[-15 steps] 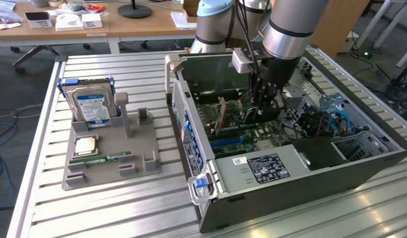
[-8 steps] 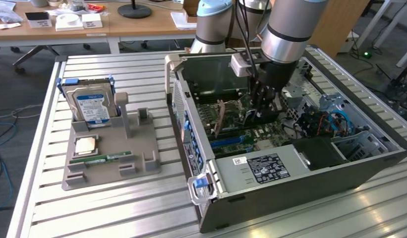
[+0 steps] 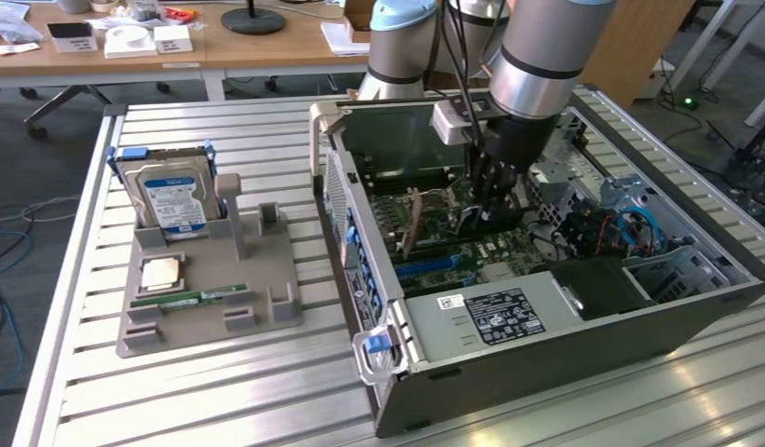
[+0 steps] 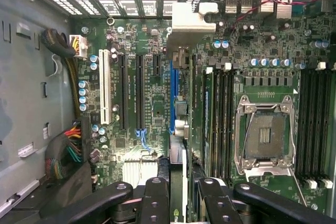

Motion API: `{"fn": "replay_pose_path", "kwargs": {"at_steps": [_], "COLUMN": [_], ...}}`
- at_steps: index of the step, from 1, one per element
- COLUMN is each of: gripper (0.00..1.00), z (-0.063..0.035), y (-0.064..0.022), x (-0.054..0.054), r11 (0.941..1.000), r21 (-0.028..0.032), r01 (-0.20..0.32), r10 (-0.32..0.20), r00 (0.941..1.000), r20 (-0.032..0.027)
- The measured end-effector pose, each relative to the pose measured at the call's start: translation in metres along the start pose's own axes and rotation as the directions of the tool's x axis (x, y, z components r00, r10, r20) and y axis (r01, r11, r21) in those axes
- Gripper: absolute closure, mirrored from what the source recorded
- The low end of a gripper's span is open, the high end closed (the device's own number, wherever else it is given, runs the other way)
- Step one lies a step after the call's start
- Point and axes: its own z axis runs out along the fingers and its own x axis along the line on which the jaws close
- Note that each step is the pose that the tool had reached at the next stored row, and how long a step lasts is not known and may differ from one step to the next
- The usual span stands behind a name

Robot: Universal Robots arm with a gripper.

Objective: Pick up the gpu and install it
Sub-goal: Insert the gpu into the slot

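Wrist view: gripping gpu [image 4: 181, 169] between fingers [image 4: 157, 200], edge-on over motherboard's [image 4: 131, 40] middle, silver bracket [image 4: 191, 22] at motherboard's edge; seated or not, cannot tell. Exterior view: reaching with gripper [image 3: 497, 214] to motherboard inside open case [image 3: 581, 346], with hard drive [image 3: 170, 200] and RAM [image 3: 189, 299] well away from motherboard.

The silver slatted metal table [image 3: 233, 400] carries a flat grey plastic parts holder [image 3: 196, 328] on the exterior view's left and an open dark-grey computer case [image 3: 544, 346] on its right, set apart.
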Motion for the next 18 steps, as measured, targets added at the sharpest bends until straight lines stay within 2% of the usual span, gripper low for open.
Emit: {"fn": "replay_pose_path", "kwargs": {"at_steps": [12, 18], "gripper": [0.74, 0.74], "z": [-0.0001, -0.0001], "y": [0.0029, 0.007], "x": [0.0001, 0.0002], "r11": [1.0, 1.0], "r21": [0.0011, 0.0028], "r01": [0.0, 0.0], "r10": [0.0, 0.0], "r00": [1.0, 1.0], "r20": [0.0, 0.0]}}
